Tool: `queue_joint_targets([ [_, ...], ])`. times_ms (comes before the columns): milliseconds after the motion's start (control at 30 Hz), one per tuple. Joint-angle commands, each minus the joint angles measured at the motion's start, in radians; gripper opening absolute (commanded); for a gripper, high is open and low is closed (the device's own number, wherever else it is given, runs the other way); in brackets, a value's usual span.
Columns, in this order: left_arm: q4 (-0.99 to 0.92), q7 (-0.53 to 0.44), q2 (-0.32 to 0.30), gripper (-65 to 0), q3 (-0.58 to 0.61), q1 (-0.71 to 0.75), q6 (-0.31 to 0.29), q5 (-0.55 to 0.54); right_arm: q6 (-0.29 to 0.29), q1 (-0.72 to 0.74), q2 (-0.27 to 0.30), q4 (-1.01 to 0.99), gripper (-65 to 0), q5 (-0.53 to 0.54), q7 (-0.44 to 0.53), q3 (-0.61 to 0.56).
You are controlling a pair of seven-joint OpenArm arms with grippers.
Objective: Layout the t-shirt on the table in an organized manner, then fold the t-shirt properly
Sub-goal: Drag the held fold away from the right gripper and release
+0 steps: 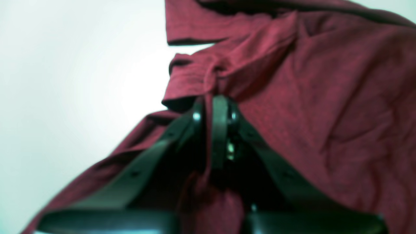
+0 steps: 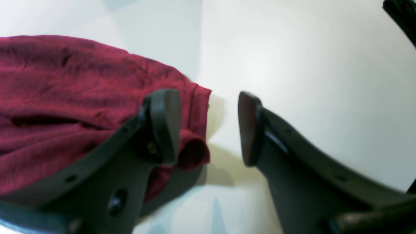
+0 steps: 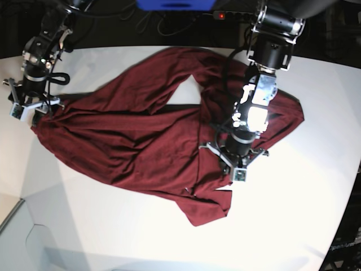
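Table (image 3: 316,226): white, smooth, with a curved edge.
On table: 1 dark red t-shirt (image 3: 135,147), crumpled, spread from left edge toward the right.

Robotics lab setup: large plain white smooth tabletop (image 3: 293,226), black cables (image 3: 169,20) and power strip with red light (image 3: 228,14) behind.

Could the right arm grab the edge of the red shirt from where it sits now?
Probably yes. The right gripper stands open right at the t-shirt hem, one finger over the cloth, the other over bare table. Nothing blocks it. The left gripper is shut on fabric elsewhere.
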Motion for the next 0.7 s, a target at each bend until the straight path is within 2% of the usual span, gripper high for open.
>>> queue_joint_targets([
  [0, 0.051, -0.033, -0.003, -65.0, -0.004, -0.028, 0.004, 0.000, -0.008, 0.008, 0.008, 0.016, -35.6, 0.006, 0.028, 0.001],
  [67, 0.105, -0.032, -0.003, -65.0, -0.005, -0.011, 0.004, 0.001, -0.008, 0.008, 0.008, 0.016, -35.6, 0.006, 0.028, 0.001],
  [167, 0.195, -0.027, -0.005, -65.0, -0.070, 0.000, 0.004, 0.009, -0.008, 0.009, 0.008, 0.016, -35.6, 0.006, 0.028, 0.001],
  [333, 0.206, -0.032, -0.003, -65.0, -0.180, -0.046, -0.001, 0.011, -0.008, 0.020, 0.008, 0.016, -35.6, 0.005, 0.028, 0.001],
  [467, 0.136, -0.032, -0.036, -65.0, -0.235, -0.117, -0.004, 0.011, -0.008, 0.020, 0.008, 0.016, -35.6, 0.005, 0.028, 0.000],
  [667, -0.029, -0.035, -0.095, -65.0, -0.234, -0.272, -0.004, 0.011, -0.008, 0.020, 0.008, 0.016, -35.6, 0.005, 0.028, -0.002],
])
